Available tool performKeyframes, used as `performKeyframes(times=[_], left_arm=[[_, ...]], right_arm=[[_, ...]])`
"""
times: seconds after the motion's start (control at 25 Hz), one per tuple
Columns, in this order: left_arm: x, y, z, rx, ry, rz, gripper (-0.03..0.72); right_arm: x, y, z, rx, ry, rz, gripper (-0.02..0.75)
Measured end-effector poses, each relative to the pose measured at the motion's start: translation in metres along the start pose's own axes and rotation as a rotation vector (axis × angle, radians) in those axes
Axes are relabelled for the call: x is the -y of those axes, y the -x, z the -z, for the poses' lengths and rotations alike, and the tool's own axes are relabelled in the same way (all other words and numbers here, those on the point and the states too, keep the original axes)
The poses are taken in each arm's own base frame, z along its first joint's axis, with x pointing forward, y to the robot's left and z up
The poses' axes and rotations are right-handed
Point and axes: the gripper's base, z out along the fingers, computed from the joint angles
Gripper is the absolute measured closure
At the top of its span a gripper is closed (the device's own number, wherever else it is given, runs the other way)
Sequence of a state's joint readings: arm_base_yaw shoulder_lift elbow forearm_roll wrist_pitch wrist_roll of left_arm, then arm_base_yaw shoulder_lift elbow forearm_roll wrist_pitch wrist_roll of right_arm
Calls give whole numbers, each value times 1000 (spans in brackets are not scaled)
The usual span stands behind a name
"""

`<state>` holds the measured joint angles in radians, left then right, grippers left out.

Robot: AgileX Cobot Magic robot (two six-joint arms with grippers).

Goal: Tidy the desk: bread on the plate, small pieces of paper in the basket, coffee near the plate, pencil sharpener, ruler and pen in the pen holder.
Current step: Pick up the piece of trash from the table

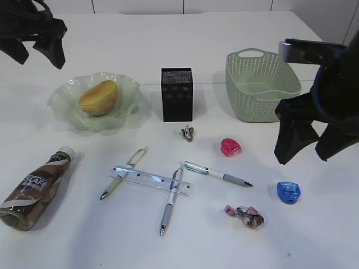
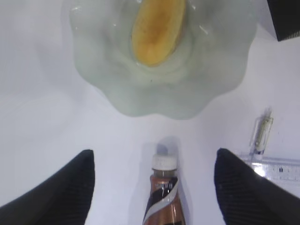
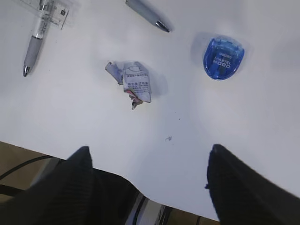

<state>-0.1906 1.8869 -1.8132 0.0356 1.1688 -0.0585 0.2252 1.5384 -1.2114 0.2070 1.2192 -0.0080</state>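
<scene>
Bread (image 1: 99,97), oval, golden, on ruffled glass plate (image 1: 66,106)

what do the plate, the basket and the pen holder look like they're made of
The plate: seemingly glass, pale green and translucent, since the white desk shows through its wavy rim; clear plastic is possible.
The basket: likely moulded plastic, matte sage green, with a uniform woven-look perforated wall and a cut-out handle.
The pen holder: probably black metal mesh, judging by its fine dotted, faintly shiny faces.
</scene>
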Motion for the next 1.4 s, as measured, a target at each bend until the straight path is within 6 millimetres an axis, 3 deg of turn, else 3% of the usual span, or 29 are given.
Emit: performKeyframes(times=[0.32,0.48,0.72,0.92,0.96,1.04,1.12,1.4], left_arm=[[-6,-10,45,33,43,-17,141],[-6,-14,69,84,35,-12,153],[-7,-19,91,130,31,-9,155],[-7,-20,94,135,29,-8,156],[-7,-20,94,135,29,-8,156],[-7,-20,94,135,29,-8,156],[-7,-20,94,135,29,-8,161],[-7,-20,94,134,29,-8,168]], right_arm=[[-37,-8,-7,-25,-65,208,152],[-39,-8,-10,-33,-78,224,152],[-39,0,-35,-108,-90,255,152],[-45,7,-50,-116,-89,297,152],[-49,13,-65,-114,-89,322,152],[-49,14,-68,-113,-89,323,152],[-49,21,-84,-109,-90,341,152],[-48,26,-97,-110,-91,361,152]])
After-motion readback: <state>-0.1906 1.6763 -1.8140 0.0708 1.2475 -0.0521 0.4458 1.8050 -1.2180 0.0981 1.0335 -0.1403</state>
